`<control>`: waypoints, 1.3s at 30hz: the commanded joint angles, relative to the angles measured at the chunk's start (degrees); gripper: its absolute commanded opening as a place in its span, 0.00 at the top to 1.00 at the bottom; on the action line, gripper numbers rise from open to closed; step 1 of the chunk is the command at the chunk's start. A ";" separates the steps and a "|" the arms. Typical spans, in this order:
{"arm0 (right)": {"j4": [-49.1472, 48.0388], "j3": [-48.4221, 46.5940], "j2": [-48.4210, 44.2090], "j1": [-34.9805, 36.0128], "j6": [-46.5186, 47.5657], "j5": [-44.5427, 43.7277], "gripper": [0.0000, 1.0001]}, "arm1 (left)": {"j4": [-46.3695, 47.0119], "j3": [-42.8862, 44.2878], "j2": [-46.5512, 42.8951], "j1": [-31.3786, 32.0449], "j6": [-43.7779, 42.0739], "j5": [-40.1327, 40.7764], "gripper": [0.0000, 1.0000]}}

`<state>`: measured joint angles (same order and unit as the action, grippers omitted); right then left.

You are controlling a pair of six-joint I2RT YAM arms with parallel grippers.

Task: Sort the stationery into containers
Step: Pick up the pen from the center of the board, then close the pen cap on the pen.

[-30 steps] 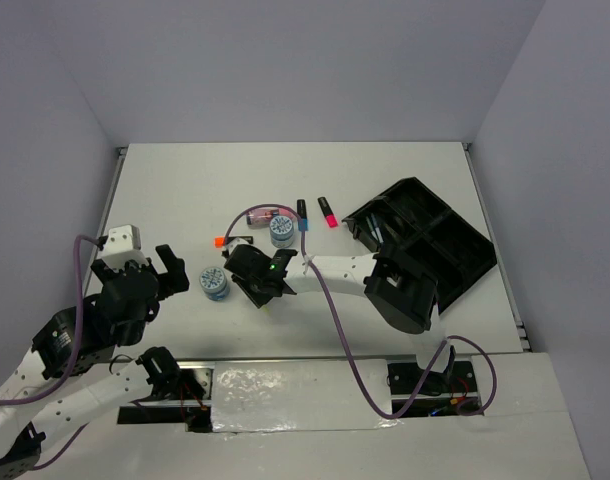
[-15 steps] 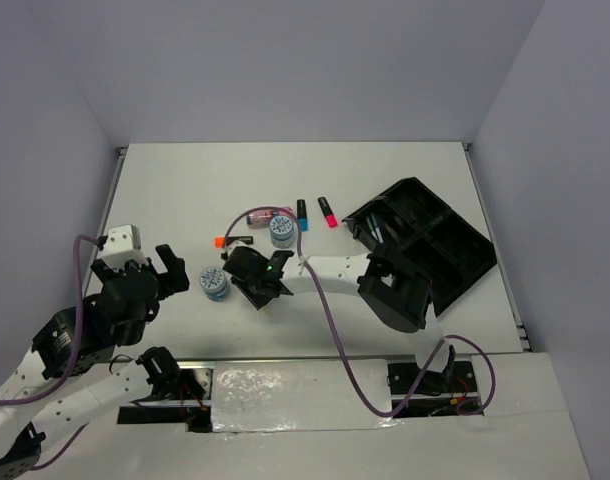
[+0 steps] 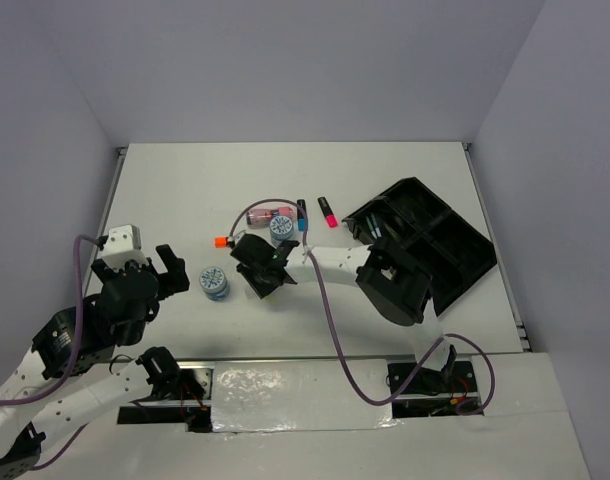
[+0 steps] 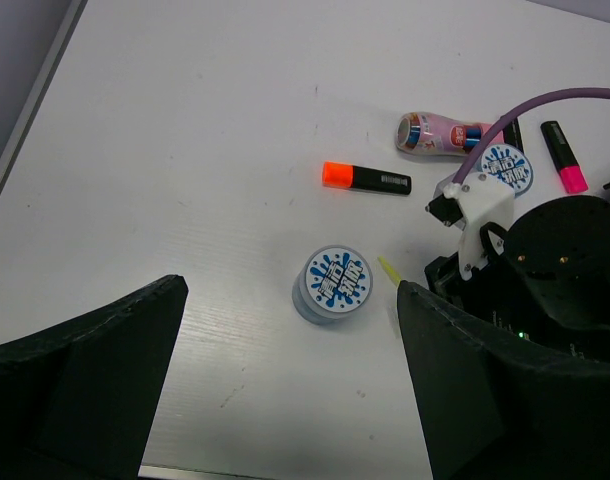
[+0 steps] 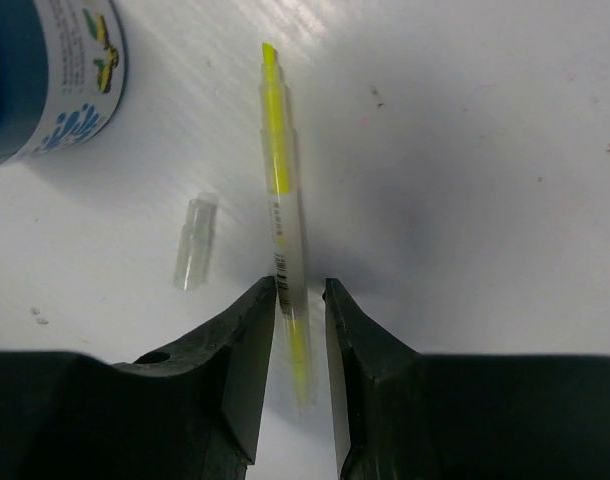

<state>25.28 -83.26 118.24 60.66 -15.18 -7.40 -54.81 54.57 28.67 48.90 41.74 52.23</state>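
A thin yellow pen (image 5: 281,200) lies flat on the table, its rear end between the fingers of my right gripper (image 5: 300,290). The jaws stand narrowly open around it; the left finger is at the pen, the right one a little apart. A clear cap (image 5: 195,240) lies beside the pen. From above, the right gripper (image 3: 263,268) sits between two blue-white tubs (image 3: 214,283) (image 3: 281,228). Near it lie an orange-ended marker (image 3: 223,241), a pink tube (image 3: 260,214), a blue-ended marker (image 3: 302,215) and a pink-ended marker (image 3: 328,212). My left gripper (image 4: 290,350) is wide open over bare table, short of the near tub (image 4: 337,283).
The black organiser tray (image 3: 422,240) lies at the right, at an angle, behind the right arm's elbow. A purple cable (image 3: 325,300) loops off the right arm. The table's left edge (image 3: 113,200) runs close to the left arm.
The right gripper has shifted a little toward the far side and turned, covering more of the orange-ended marker; its jaws have narrowed slightly around the pen. The left arm has not moved.
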 commanded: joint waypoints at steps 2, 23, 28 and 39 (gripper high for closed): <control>-0.76 -0.50 2.61 -1.60 1.12 -0.34 0.66 | 2.42 -0.16 -0.36 -0.12 -1.57 0.07 0.01; -0.49 3.71 -9.75 -4.85 -1.34 -2.70 1.00 | -2.06 4.58 13.59 -0.13 7.11 -5.72 0.01; 0.38 14.61 -32.57 -6.34 -6.43 -9.20 1.00 | 4.08 2.57 24.23 0.49 14.41 -14.95 0.05; 2.94 30.26 -52.58 -15.75 -6.53 -7.55 1.00 | 16.75 -4.47 40.13 0.14 27.96 -19.79 0.34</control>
<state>27.09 -55.51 66.06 44.71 -21.63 -16.10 -43.13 49.71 65.49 49.82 65.32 33.87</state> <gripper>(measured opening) 0.040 0.681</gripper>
